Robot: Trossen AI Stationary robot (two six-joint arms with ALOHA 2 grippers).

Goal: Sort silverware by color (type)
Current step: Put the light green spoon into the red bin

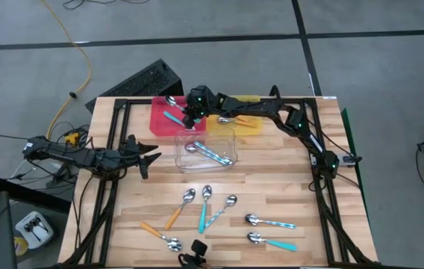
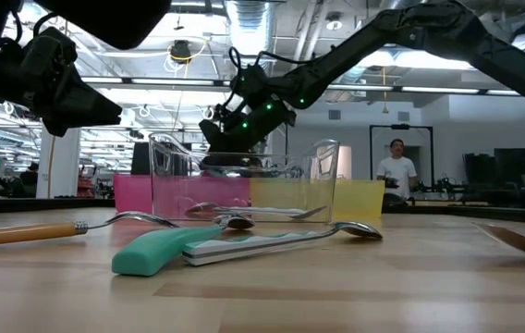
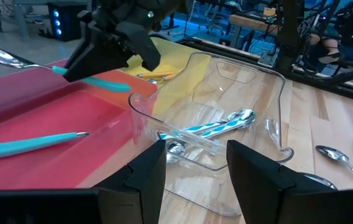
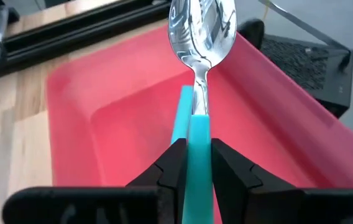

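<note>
Teal spoon (image 4: 196, 93) bowl-first over red tray (image 4: 102, 106)

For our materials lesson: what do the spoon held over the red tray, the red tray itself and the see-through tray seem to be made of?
Teal spoon: bowl looks like polished metal, mirroring the room; handle looks like matte plastic.
Red tray: probably translucent plastic, smooth with a soft sheen.
Clear tray: likely clear glossy plastic, since the wood shows through; glass cannot be ruled out.
</note>
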